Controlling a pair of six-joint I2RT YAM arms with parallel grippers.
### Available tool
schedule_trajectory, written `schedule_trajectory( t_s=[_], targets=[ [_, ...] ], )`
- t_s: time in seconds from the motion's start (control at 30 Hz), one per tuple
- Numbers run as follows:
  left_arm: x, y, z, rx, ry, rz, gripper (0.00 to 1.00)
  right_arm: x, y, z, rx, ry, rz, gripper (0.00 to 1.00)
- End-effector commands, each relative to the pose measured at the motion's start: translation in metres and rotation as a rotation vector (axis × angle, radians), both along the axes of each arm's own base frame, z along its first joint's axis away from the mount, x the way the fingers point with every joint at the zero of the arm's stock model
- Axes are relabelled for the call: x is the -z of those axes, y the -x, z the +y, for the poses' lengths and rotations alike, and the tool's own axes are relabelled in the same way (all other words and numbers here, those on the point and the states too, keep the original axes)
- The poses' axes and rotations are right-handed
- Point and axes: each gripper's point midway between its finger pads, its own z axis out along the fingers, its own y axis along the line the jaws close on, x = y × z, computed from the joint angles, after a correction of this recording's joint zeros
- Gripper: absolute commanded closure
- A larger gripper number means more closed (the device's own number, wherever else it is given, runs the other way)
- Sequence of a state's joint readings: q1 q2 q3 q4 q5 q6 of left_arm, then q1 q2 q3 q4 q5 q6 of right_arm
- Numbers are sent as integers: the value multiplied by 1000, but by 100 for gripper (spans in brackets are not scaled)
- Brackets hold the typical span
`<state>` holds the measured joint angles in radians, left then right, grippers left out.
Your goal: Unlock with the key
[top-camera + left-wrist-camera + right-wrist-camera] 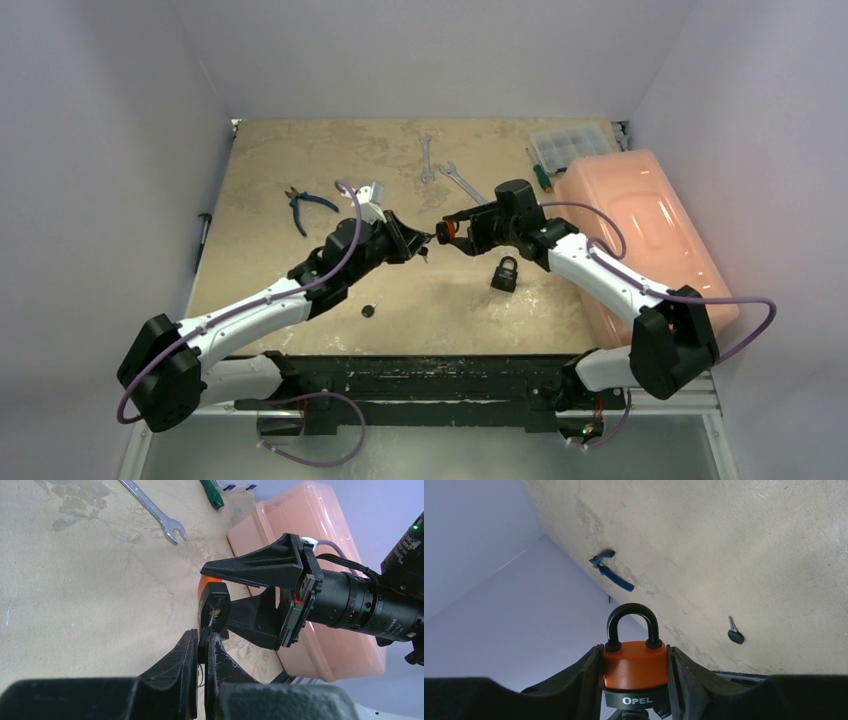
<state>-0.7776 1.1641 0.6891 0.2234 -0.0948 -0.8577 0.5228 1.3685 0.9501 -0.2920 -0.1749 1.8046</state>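
My right gripper [450,232] is shut on an orange padlock [635,664] with a black base marked OPEL, held above the table with its black shackle [633,622] closed. My left gripper [202,641] is shut on the black head of a key [204,642]. The key's thin blade points into the keyhole in the padlock's base [216,606]. In the top view the two grippers meet tip to tip over the table's middle, the left gripper [422,243] just left of the padlock [442,229].
A second black padlock [505,272] and a spare key [369,311] lie on the table near the front. Blue pliers [305,207], two wrenches [426,160], a screwdriver [540,172] and a clear organiser box [570,143] lie farther back. A pink bin [640,230] stands at the right.
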Motion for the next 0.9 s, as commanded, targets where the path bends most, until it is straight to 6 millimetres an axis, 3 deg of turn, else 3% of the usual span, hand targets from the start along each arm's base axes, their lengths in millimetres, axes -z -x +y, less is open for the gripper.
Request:
schedule_trajectory(
  t_s=[0.0,0.53,0.87],
  targets=[
    [-23,-10,-3,-43,65,-41,100,-23,-8,10,-14,-62,-49,100],
    [-33,-13,-4,-84,115,-53,100,-26,-13,11,5,-52,-39,100],
    [-27,-12,-8,-87,98,-46,100,-30,-14,15,0,-58,-43,100]
  ],
)
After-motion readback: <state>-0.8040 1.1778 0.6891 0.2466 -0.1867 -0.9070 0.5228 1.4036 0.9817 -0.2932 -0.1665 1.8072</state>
